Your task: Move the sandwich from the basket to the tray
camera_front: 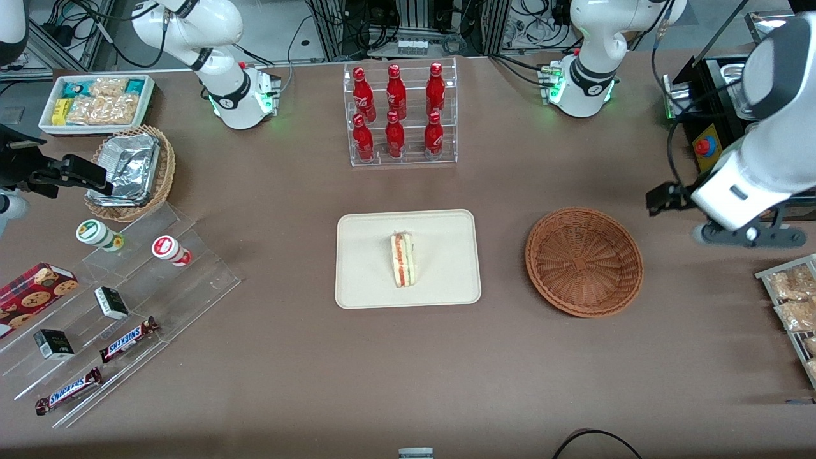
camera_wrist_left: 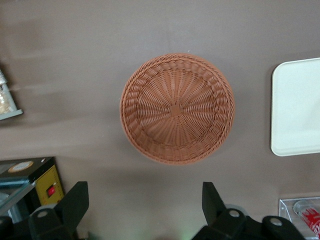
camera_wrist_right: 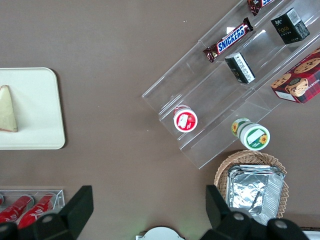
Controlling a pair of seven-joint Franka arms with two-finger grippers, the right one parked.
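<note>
The sandwich [camera_front: 402, 259], a pale wedge with pink-red and green filling, lies on the cream tray [camera_front: 370, 280] at the table's middle. It also shows in the right wrist view [camera_wrist_right: 7, 110] on the tray [camera_wrist_right: 40, 110]. The reddish-brown wicker basket [camera_front: 583, 261] stands empty beside the tray, toward the working arm's end. My left gripper [camera_front: 660, 199] hangs high above the table, past the basket toward the working arm's end. It is open and empty [camera_wrist_left: 145, 205], with the basket [camera_wrist_left: 177, 108] and a tray corner [camera_wrist_left: 297, 107] in its view.
A clear rack of red bottles [camera_front: 398, 115] stands farther from the camera than the tray. A stepped acrylic stand with snacks [camera_front: 121, 299], a tan basket with foil containers [camera_front: 131, 172] and a white snack box [camera_front: 95, 102] lie toward the parked arm's end. Snack packets [camera_front: 794, 306] and a black control box [camera_front: 704, 146] are near the working arm.
</note>
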